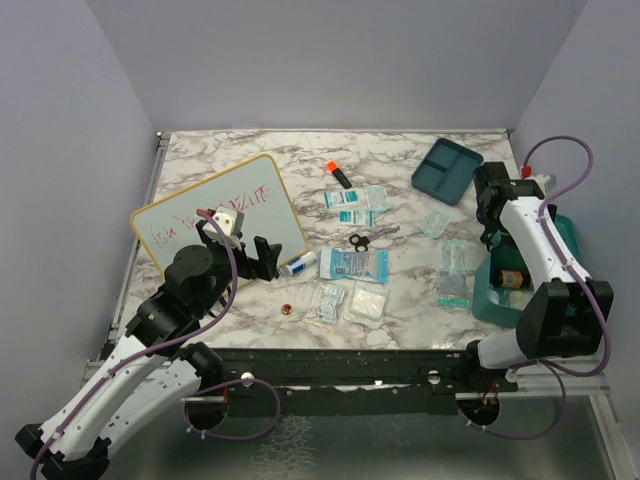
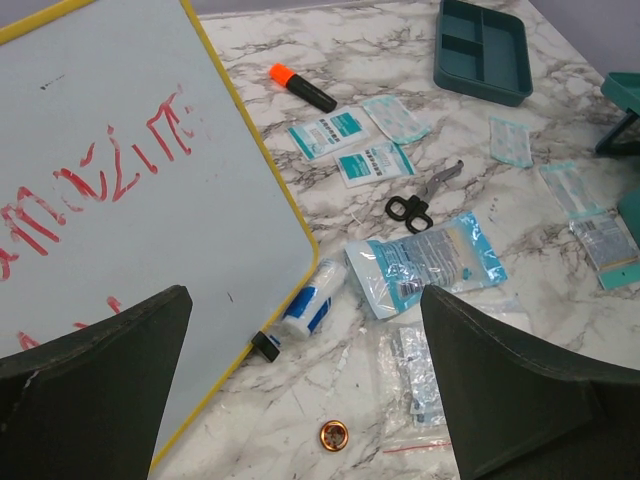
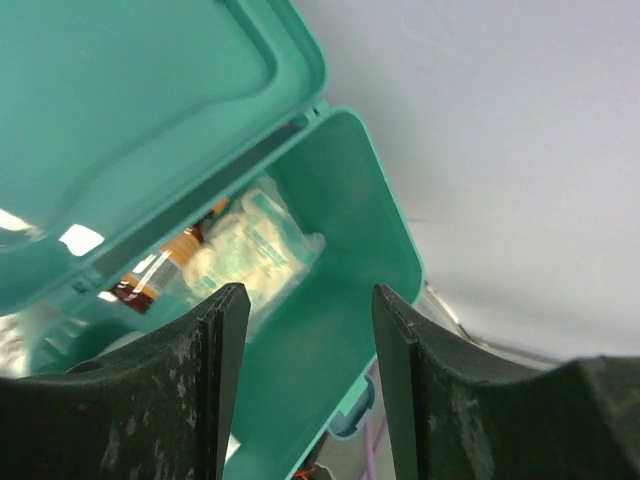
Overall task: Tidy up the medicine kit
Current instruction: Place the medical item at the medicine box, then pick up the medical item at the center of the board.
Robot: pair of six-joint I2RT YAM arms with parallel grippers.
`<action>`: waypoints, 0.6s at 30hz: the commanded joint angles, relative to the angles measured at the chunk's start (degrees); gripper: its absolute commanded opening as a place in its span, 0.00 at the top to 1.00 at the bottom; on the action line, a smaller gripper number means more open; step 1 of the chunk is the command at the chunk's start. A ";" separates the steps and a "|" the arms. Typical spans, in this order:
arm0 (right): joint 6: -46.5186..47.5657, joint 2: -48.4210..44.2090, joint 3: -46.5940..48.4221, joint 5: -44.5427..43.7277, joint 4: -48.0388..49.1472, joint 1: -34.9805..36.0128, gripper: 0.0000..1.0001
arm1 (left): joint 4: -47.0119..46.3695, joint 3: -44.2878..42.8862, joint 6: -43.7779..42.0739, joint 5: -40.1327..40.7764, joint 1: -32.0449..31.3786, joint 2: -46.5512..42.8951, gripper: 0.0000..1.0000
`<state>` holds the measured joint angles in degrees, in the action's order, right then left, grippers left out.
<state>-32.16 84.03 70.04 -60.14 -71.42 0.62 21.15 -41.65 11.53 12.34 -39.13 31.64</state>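
Right wrist view is showing the teal hard-plastic case holding a brown bottle and white gauze, while sealed clear packets are waiting by the marble table's near edge, right claw and left claw both spread, empty.

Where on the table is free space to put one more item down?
Bare marble runs along the far edge, between the whiteboard and the tray, behind the marker. A smaller gap lies between the big pouch and the long packets. The middle, around the scissors, is crowded.
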 commanded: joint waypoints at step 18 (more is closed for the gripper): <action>14.28 -14.43 1.00 79.88 35.08 -0.36 0.36 | 2.03 -1.92 -0.05 1.74 -0.32 6.59 0.01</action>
<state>-16.01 74.65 78.48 -3.51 -47.13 0.62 22.52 -41.65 11.53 13.50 -39.13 37.32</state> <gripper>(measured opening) 0.655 0.988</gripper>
